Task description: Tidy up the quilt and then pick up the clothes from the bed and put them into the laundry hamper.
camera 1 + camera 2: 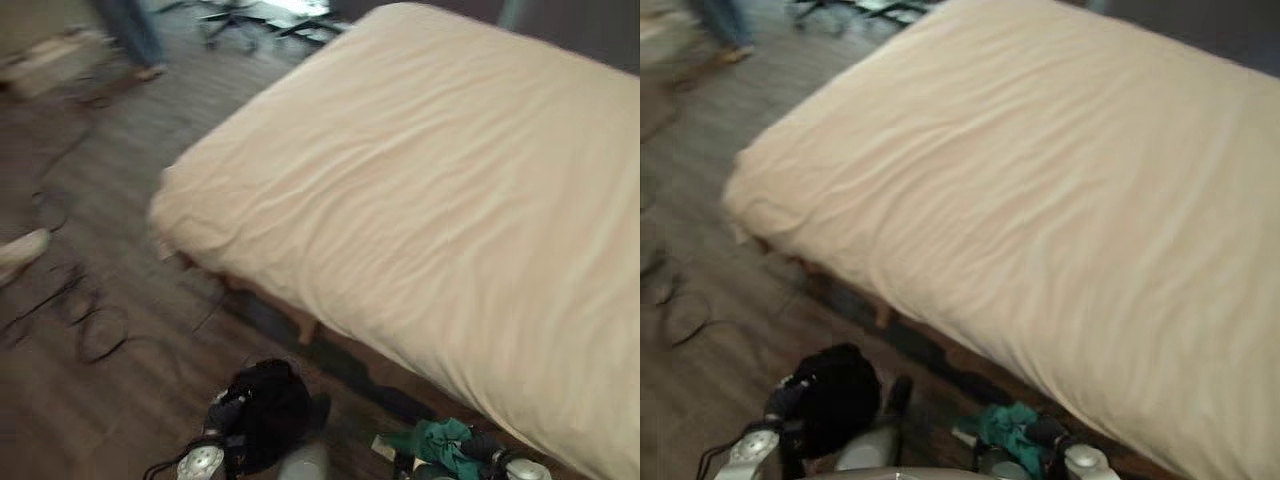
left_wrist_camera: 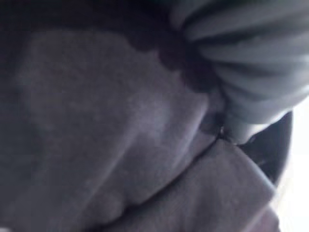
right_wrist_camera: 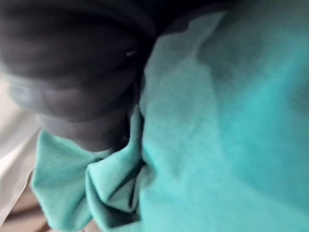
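Observation:
A cream quilt (image 1: 430, 190) lies spread smooth over the bed, with no clothes on top of it. Low in the eye views, beside the bed's near edge, my left hand (image 1: 225, 410) is shut on a bunched black garment (image 1: 270, 405). In the left wrist view the same cloth (image 2: 120, 135) looks dark grey and lies right past the hand's ribbed cover (image 2: 246, 72). My right hand (image 1: 485, 447) sits near the bed's edge, shut on a crumpled teal garment (image 1: 440, 445). In the right wrist view the teal cloth (image 3: 217, 135) bunches against the cover (image 3: 72, 63).
Wooden floor runs along the bed's left side, with loose cables (image 1: 90, 320) lying on it. A person's legs (image 1: 135, 35) stand at the far left, and a white shoe (image 1: 20, 250) shows at the left edge. A chair base (image 1: 240, 20) stands beyond the bed's far corner.

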Controlling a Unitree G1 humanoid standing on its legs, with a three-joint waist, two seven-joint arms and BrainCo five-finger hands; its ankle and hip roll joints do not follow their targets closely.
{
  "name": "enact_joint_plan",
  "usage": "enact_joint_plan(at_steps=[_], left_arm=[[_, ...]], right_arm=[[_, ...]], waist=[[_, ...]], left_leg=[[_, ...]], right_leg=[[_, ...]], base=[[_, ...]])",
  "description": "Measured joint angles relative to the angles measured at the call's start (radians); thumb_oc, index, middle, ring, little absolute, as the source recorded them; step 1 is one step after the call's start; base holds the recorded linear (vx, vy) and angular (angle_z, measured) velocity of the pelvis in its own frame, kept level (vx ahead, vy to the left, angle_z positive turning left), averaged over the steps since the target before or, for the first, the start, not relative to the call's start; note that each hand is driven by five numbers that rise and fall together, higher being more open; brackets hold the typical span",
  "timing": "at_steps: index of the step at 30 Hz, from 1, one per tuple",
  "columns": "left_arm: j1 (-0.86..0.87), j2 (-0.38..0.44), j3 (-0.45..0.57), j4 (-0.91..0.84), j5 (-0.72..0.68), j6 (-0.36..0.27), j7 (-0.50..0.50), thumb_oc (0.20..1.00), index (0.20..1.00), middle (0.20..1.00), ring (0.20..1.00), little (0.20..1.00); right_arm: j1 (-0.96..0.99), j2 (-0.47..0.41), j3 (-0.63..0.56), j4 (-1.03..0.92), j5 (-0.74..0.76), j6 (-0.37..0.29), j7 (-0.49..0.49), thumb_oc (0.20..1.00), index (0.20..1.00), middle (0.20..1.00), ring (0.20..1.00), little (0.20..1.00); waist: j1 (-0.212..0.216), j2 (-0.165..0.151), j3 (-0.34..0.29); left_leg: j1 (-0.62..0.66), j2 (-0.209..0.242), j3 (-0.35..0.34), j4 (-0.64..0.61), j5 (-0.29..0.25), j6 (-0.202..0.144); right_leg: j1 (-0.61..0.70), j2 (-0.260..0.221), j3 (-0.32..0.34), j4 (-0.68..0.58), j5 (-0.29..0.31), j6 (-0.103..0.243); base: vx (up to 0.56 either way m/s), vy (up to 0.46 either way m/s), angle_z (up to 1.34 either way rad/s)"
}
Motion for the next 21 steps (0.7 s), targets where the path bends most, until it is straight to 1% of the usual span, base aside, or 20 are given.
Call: enact_joint_plan(at_steps=[1,2,3,4,6,7,8,9,10,11,12,13,14,15,16,17,18,19,20,21], left_arm=[[-0.008,-0.005,0.017,-0.005,-0.003,-0.022,0.019,0.200,0.200,0.200,0.200,0.200],[-0.002,-0.011,0.039,-0.006,-0.022,-0.024,0.035,0.200,0.200,0.200,0.200,0.200],[0.021,-0.022,0.048,-0.004,-0.037,-0.024,0.051,0.200,0.200,0.200,0.200,0.200],[0.033,-0.033,0.048,0.002,-0.038,-0.023,0.064,0.200,0.200,0.200,0.200,0.200],[0.048,-0.075,0.051,0.001,-0.039,-0.027,0.084,0.200,0.200,0.200,0.200,0.200],[0.072,-0.082,0.039,0.013,-0.036,-0.028,0.086,0.200,0.200,0.200,0.200,0.200],[0.070,-0.084,0.030,0.025,-0.034,-0.017,0.087,0.200,0.200,0.200,0.200,0.200],[0.079,-0.081,0.027,0.025,-0.030,-0.008,0.087,0.200,0.200,0.200,0.200,0.200],[0.085,-0.082,0.020,0.022,-0.027,-0.004,0.089,0.200,0.200,0.200,0.200,0.200],[0.080,-0.069,0.026,0.023,-0.019,-0.003,0.093,0.200,0.200,0.200,0.200,0.200],[0.062,-0.057,0.030,0.025,-0.017,0.013,0.097,0.200,0.200,0.200,0.200,0.200],[0.062,-0.057,0.029,0.024,-0.017,0.018,0.098,0.200,0.200,0.200,0.200,0.200],[0.049,-0.061,0.017,0.013,-0.017,0.022,0.114,0.200,0.200,0.200,0.200,0.200],[0.033,-0.058,0.001,0.003,-0.017,0.023,0.120,0.200,0.200,0.200,0.200,0.200],[0.021,-0.050,-0.012,-0.004,-0.017,0.021,0.124,0.200,0.200,0.200,0.200,0.200],[0.000,-0.043,-0.029,-0.022,-0.016,0.014,0.128,0.200,0.200,0.200,0.200,0.200],[0.002,-0.034,-0.042,-0.035,-0.012,0.011,0.129,0.200,0.200,0.200,0.200,0.200],[0.008,-0.018,-0.053,-0.036,0.014,0.011,0.130,0.200,0.200,0.200,0.200,0.200],[0.009,-0.015,-0.055,-0.035,0.018,0.011,0.130,0.200,0.200,0.200,0.200,0.200],[0.024,0.003,-0.050,-0.051,0.023,0.011,0.131,0.200,0.200,0.200,0.200,0.200]], right_arm=[[-0.052,0.000,-0.002,-0.038,-0.025,-0.003,-0.035,0.200,0.200,0.200,0.200,0.200],[-0.076,-0.002,-0.014,-0.097,-0.052,-0.013,-0.070,0.200,0.200,0.200,0.200,0.200],[-0.093,-0.011,-0.031,-0.138,-0.062,-0.032,-0.096,0.200,0.200,0.200,0.200,0.200],[-0.090,-0.020,-0.064,-0.172,-0.085,-0.035,-0.122,0.200,0.200,0.200,0.200,0.200],[-0.029,-0.037,-0.099,-0.193,-0.106,-0.032,-0.169,0.200,0.200,0.200,0.200,0.200],[-0.025,-0.036,-0.130,-0.189,-0.133,-0.027,-0.191,0.200,0.200,0.200,0.200,0.200],[0.004,-0.038,-0.153,-0.195,-0.143,-0.020,-0.212,0.200,0.200,0.200,0.200,0.200],[0.030,-0.024,-0.186,-0.196,-0.160,-0.019,-0.219,0.200,0.200,0.200,0.200,0.200],[0.042,-0.015,-0.190,-0.195,-0.174,-0.018,-0.225,0.200,0.200,0.200,0.200,0.200],[0.043,0.008,-0.205,-0.192,-0.200,-0.011,-0.227,0.200,0.200,0.200,0.200,0.200],[0.045,0.010,-0.198,-0.195,-0.233,-0.006,-0.240,0.200,0.200,0.200,0.200,0.200],[0.035,0.013,-0.200,-0.197,-0.242,-0.005,-0.240,0.200,0.200,0.200,0.200,0.200],[0.019,0.016,-0.203,-0.222,-0.247,-0.008,-0.258,0.200,0.200,0.200,0.200,0.200],[0.021,0.016,-0.204,-0.239,-0.247,-0.012,-0.272,0.200,0.200,0.200,0.200,0.200],[0.013,0.021,-0.207,-0.238,-0.242,-0.022,-0.285,0.200,0.200,0.200,0.200,0.200],[-0.002,0.042,-0.217,-0.223,-0.228,-0.030,-0.306,0.200,0.200,0.200,0.200,0.200],[-0.012,0.058,-0.220,-0.211,-0.218,-0.033,-0.318,0.200,0.200,0.200,0.200,0.200],[-0.033,0.080,-0.220,-0.179,-0.208,-0.042,-0.334,0.200,0.200,0.200,0.200,0.200],[-0.039,0.088,-0.220,-0.168,-0.201,-0.044,-0.339,0.200,0.200,0.200,0.200,0.200],[-0.038,0.106,-0.205,-0.164,-0.188,-0.045,-0.343,0.200,0.200,0.200,0.200,0.200]], waist=[[0.020,-0.019,0.004],[0.006,-0.016,0.001],[0.012,0.003,-0.005],[0.011,0.027,-0.009],[0.002,0.058,-0.042],[0.009,0.064,-0.051],[-0.003,0.057,-0.064],[-0.001,0.059,-0.073],[0.013,0.051,-0.076],[0.040,0.045,-0.073],[0.031,0.043,-0.071],[0.038,0.041,-0.072],[0.027,0.052,-0.066],[0.007,0.061,-0.059],[0.005,0.073,-0.049],[-0.001,0.066,-0.036],[0.000,0.047,-0.028],[0.005,0.022,-0.023],[-0.001,0.008,-0.021],[0.006,-0.040,-0.022]], left_leg=[[-0.025,0.006,0.104,0.050,0.019,0.002],[-0.025,0.019,0.157,0.116,0.029,-0.004],[-0.001,0.051,0.154,0.130,0.033,0.013],[0.028,0.076,0.173,0.172,0.005,0.053],[0.059,0.110,0.235,0.239,-0.023,0.090],[0.056,0.098,0.272,0.258,-0.008,0.076],[0.050,0.080,0.272,0.263,0.008,0.091],[0.052,0.033,0.214,0.239,0.025,0.089],[0.051,0.001,0.161,0.201,0.043,0.087],[0.042,-0.029,0.085,0.153,0.065,0.107],[0.033,-0.050,0.025,0.135,0.085,0.110],[0.035,-0.064,-0.003,0.128,0.086,0.115],[0.036,-0.081,-0.091,0.119,0.084,0.130],[0.047,-0.092,-0.148,0.095,0.106,0.141],[0.057,-0.093,-0.196,0.081,0.116,0.144],[0.079,-0.099,-0.215,0.059,0.127,0.141],[0.095,-0.113,-0.230,0.056,0.128,0.138],[0.116,-0.149,-0.252,0.055,0.126,0.138],[0.123,-0.163,-0.264,0.055,0.118,0.137],[0.146,-0.204,-0.267,0.048,0.105,0.128]], right_leg=[[0.004,-0.053,-0.074,0.002,0.004,0.001],[0.018,-0.073,-0.109,0.002,0.004,0.004],[0.052,-0.077,-0.145,0.002,0.002,0.006],[0.109,-0.102,-0.213,0.019,-0.017,0.035],[0.183,-0.124,-0.317,0.081,-0.044,0.061],[0.207,-0.162,-0.339,0.172,-0.051,0.062],[0.207,-0.203,-0.358,0.253,-0.046,0.054],[0.185,-0.258,-0.365,0.351,-0.042,0.043],[0.169,-0.268,-0.355,0.362,-0.086,0.052],[0.137,-0.234,-0.334,0.275,-0.114,0.072],[0.103,-0.230,-0.349,0.264,-0.120,0.068],[0.069,-0.224,-0.335,0.271,-0.119,0.071],[-0.009,-0.178,-0.188,0.295,-0.136,0.043],[-0.061,-0.127,-0.088,0.317,-0.154,0.033],[-0.114,-0.051,0.067,0.328,-0.177,0.047],[-0.197,0.021,0.188,0.315,-0.186,0.065],[-0.223,0.029,0.212,0.287,-0.179,0.064],[-0.264,0.016,0.217,0.226,-0.144,0.059],[-0.275,0.007,0.224,0.203,-0.102,0.057],[-0.301,-0.048,0.222,0.188,0.067,0.052]], base=[[-0.12,0.201,1.70],[-0.23,0.360,1.67],[-0.27,0.464,1.70],[-0.17,0.347,1.59],[-0.10,0.439,2.09],[-0.09,0.495,2.38],[-0.01,0.348,2.10],[0.04,0.343,1.86],[0.08,0.476,1.86],[0.13,0.475,2.09],[0.16,0.377,1.90],[0.14,0.479,1.81],[0.07,0.333,1.60],[0.06,0.291,1.76],[0.04,0.052,1.93],[0.10,0.028,1.50],[0.03,-0.014,1.52],[0.02,-0.014,0.93],[0.01,-0.015,1.06],[0.07,-0.029,0.61]])
